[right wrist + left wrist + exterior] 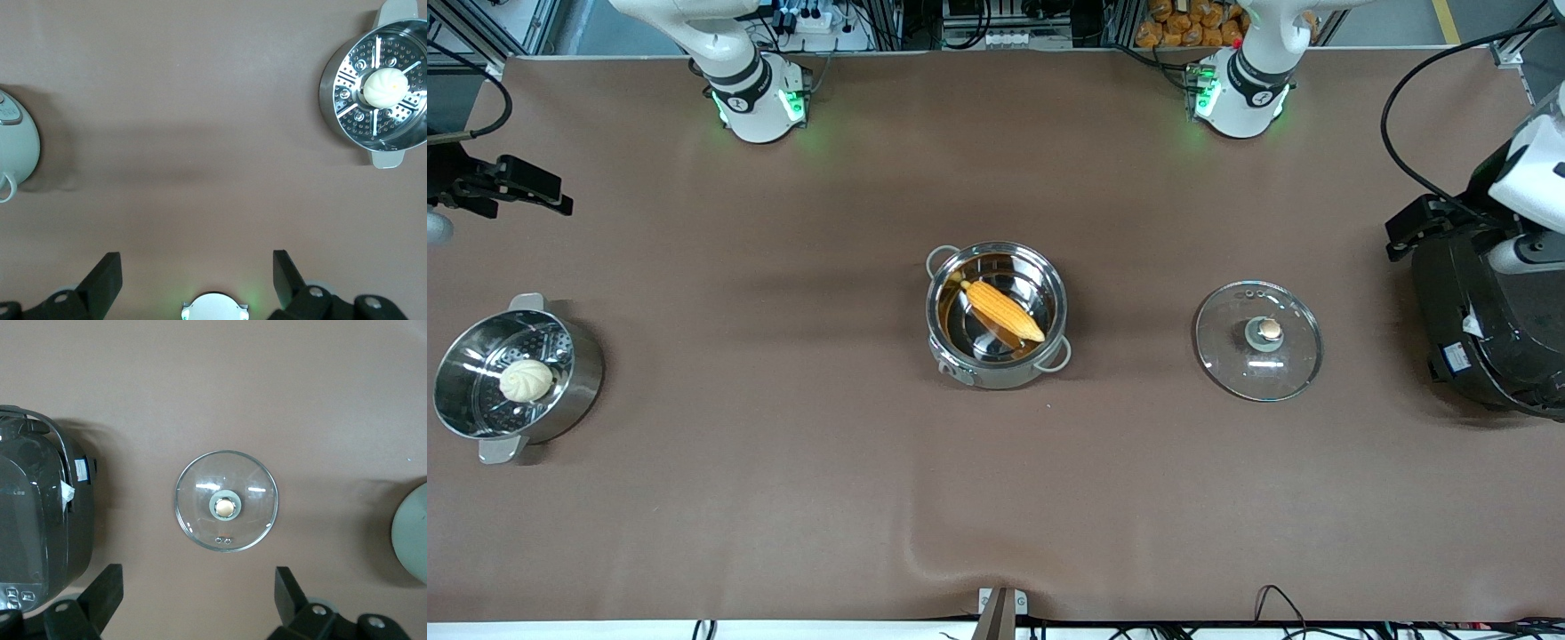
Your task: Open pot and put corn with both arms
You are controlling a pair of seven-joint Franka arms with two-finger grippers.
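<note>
Front view: corn (pixel 1004 311) lies diagonally in the open pot (pixel 997 314), tip toward the front camera and the left arm's end.
Lid (pixel 1258 340) rests beside the pot; left gripper (pixel 199 600) and right gripper (pixel 197 281) both gape apart.

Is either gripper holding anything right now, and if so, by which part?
Nothing is held. The left gripper hangs open over the lid; the right gripper hangs open over bare table.

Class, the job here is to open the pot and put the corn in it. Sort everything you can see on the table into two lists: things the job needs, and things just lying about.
Belongs to the job:
pot, open
corn, lying in the pot
glass lid, on the table toward the left arm's end

Just lying about:
steamer pot
bun inside it
black cooker
</note>
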